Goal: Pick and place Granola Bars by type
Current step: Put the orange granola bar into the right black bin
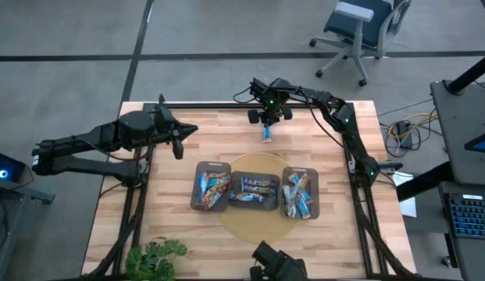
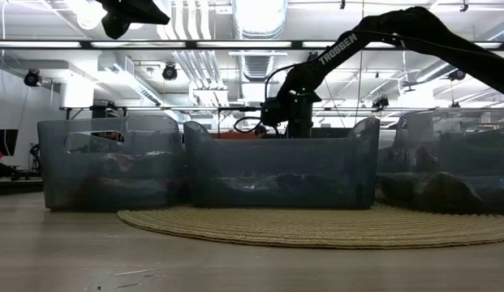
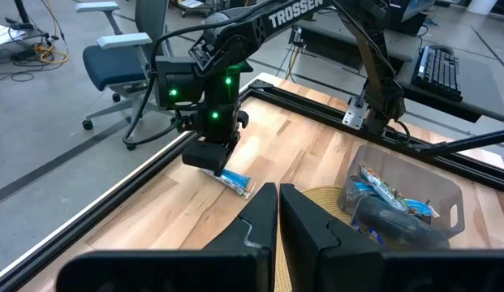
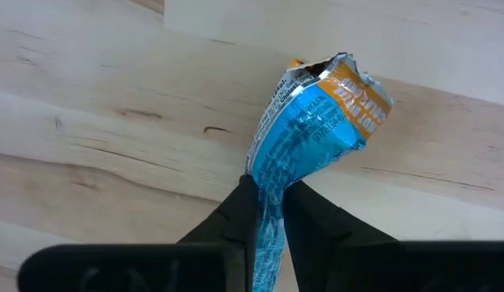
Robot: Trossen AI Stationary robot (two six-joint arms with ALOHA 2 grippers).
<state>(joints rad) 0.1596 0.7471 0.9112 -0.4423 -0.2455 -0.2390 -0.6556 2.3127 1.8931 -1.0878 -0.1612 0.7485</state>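
Note:
My right gripper [image 1: 267, 123] is at the table's far edge, shut on a blue granola bar [image 1: 267, 135] with an orange end. The left wrist view shows the same gripper [image 3: 209, 158] and bar [image 3: 235, 182] over bare wood. Three dark trays, left [image 1: 199, 168], middle [image 1: 254, 204] and right [image 1: 314, 173], stand in a row on a round woven mat [image 1: 256, 162]. All three hold wrapped bars, blue ones and mixed colours. My left gripper [image 1: 180, 140] is shut on nothing and hovers left of the trays; its fingers [image 3: 278, 207] point toward the right gripper. My right gripper pinches the blue bar between its two fingers near the middle of the wrapper [image 4: 269, 188], coming from above and pointing down. The bar slants away below the fingers, its crumpled orange end [image 4: 342, 85] toward the wood. Whether that end touches the table I cannot tell.
A potted plant [image 1: 155, 257] and a black camera mount [image 1: 277, 265] sit at the near edge. Black frame rails [image 1: 226, 104] run along the far edge and the sides. Bare wood lies between the trays and the far edge. An office chair [image 1: 359, 31] stands beyond the table.

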